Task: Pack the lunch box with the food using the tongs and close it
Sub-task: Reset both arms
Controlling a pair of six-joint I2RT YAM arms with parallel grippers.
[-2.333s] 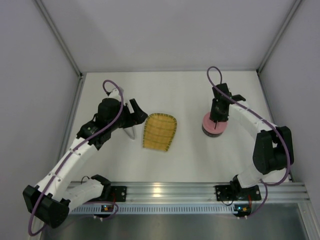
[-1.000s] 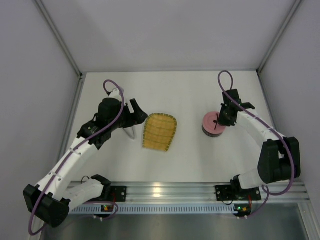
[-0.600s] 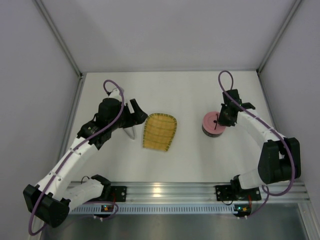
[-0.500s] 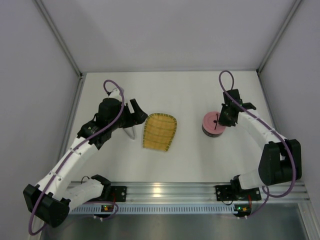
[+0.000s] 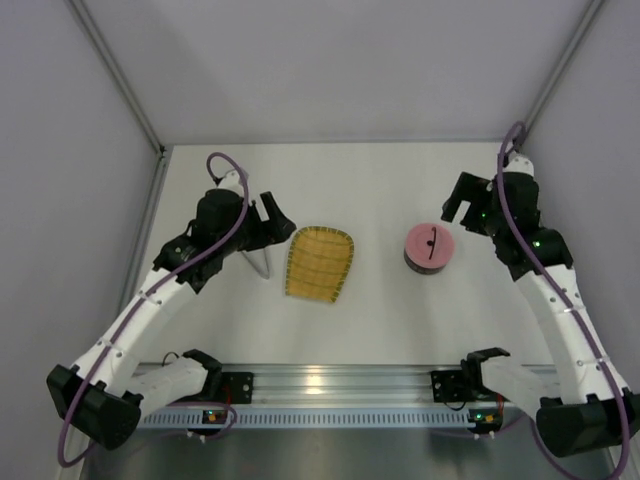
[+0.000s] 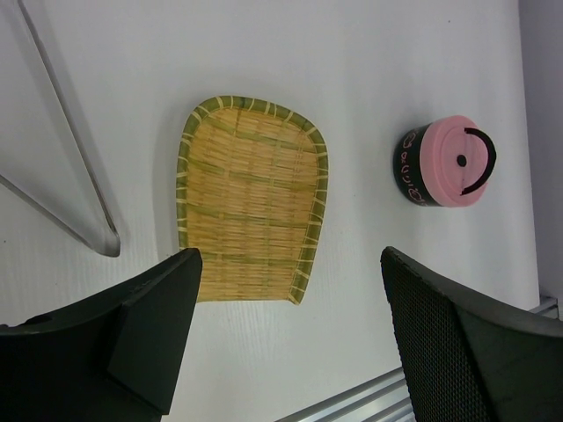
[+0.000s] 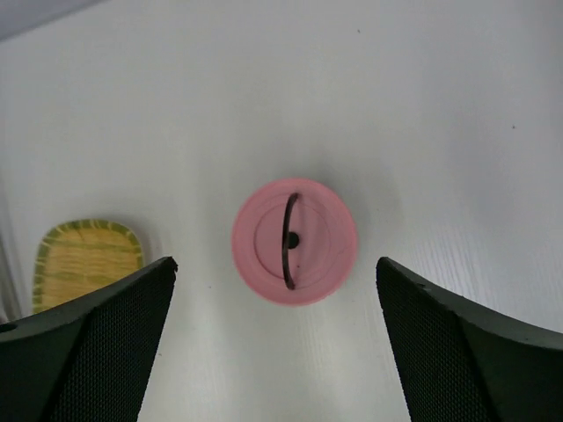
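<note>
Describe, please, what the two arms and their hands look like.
The left arm and right arm are white-shelled with black joints, each carrying a looping purple cable. The left hand and right hand are black, with two broad mesh-textured fingers.

Pink lid (image 7: 317, 242) with black curved handle mark, dark lunch box (image 5: 429, 247) wall with pink markings, yellow woven tray (image 5: 320, 262) with green-banded rim left of lunch box, silvery tongs (image 6: 73, 134) farther left, white table (image 5: 380, 190).

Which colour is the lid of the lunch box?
Pink, with a black handle mark; the lid shows best in the right wrist view.
</note>
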